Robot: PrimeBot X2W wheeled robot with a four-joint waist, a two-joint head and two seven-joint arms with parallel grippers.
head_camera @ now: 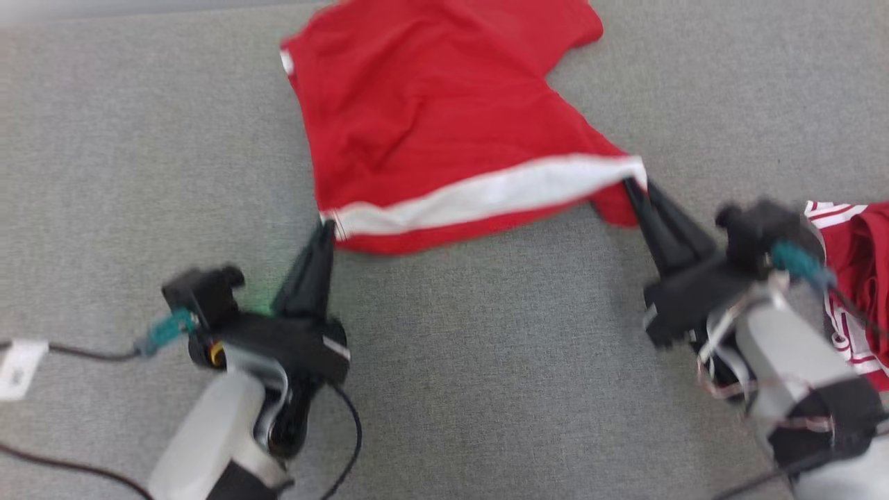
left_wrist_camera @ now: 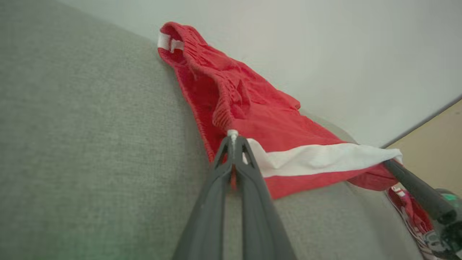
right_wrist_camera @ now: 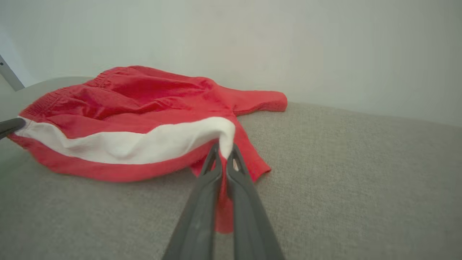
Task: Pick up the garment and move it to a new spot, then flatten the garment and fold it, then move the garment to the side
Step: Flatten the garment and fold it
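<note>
A red garment with a white stripe along its near edge lies on the grey surface, its near edge lifted and stretched between my two grippers. My left gripper is shut on the garment's near left corner, seen pinched at the fingertips in the left wrist view. My right gripper is shut on the near right corner, where the white stripe wraps over its tips. The garment is creased and bunched toward its far side.
Another red and white cloth lies at the right edge beside my right arm. A dark cable with a white tag runs along the lower left. A pale wall rises behind the surface.
</note>
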